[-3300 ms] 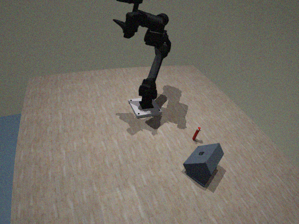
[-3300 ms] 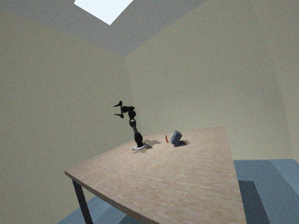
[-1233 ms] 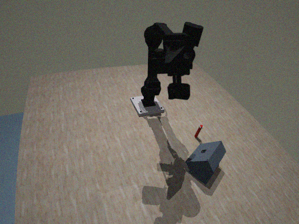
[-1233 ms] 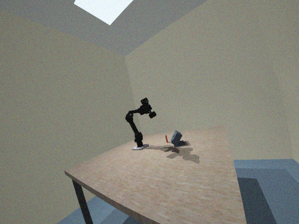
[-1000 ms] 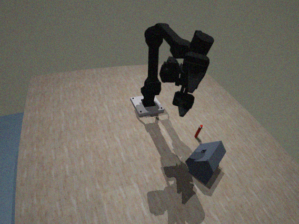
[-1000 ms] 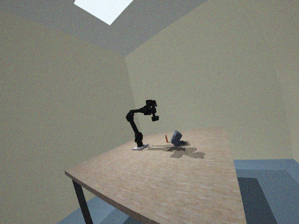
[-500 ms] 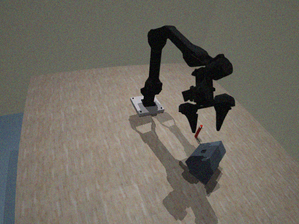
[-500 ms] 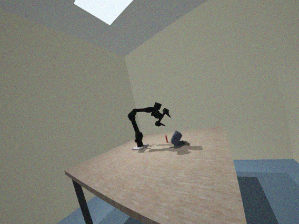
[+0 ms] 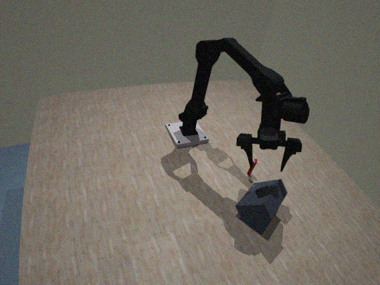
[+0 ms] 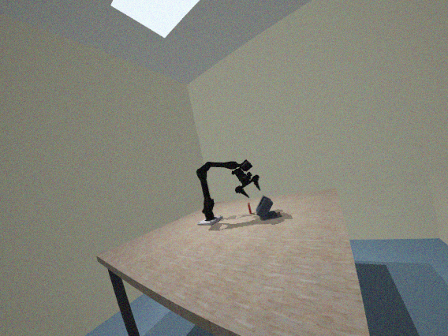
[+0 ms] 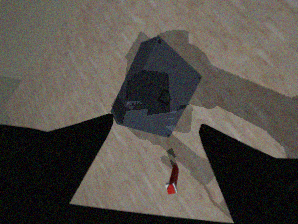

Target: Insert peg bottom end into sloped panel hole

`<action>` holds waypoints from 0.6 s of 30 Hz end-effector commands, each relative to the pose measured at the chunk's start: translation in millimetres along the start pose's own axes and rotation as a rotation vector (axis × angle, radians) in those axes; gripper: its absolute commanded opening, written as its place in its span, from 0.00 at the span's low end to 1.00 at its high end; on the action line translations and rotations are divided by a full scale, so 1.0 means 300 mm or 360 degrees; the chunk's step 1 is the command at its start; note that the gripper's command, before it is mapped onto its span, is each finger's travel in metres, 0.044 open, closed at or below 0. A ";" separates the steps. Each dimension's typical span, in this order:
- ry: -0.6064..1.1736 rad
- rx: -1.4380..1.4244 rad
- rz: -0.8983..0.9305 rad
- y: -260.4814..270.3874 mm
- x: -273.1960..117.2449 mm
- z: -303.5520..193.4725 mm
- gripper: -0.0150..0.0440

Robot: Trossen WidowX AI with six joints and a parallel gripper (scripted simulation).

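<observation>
A thin red peg [image 9: 252,168] [image 10: 249,208] [image 11: 174,176] with a small white rim around its red top stands upright on the table, just on the robot's side of the panel. The dark blue-grey sloped panel block [image 9: 249,197] [image 10: 264,206] [image 11: 182,75] has the arm's shadow over its face. The hole is hard to make out there; a darker spot [image 11: 163,97] shows inside the shadow in the wrist view. My gripper [image 9: 267,169] [image 10: 254,193] [image 11: 156,123] is wide open and empty, above the peg and panel. In the wrist view the peg shows below the line between the fingertips.
The white base plate [image 9: 172,136] [image 10: 205,223] of the arm is bolted to the wooden table [image 9: 100,201] [image 10: 276,268]. The panel block stands close beyond the peg. The table's edge runs past the far side of both in the top view.
</observation>
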State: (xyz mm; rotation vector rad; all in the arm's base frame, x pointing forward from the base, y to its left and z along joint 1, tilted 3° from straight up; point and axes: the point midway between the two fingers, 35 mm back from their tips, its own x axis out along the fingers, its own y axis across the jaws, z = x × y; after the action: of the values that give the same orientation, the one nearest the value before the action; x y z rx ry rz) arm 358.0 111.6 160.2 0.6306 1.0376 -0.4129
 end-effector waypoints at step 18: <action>0.0749 -0.0875 -0.0310 -0.076 0.010 -0.362 1.00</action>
State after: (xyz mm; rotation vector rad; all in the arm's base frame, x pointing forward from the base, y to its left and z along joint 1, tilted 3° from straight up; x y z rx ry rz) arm 276.9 164.0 112.5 0.1496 1.5677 -0.1499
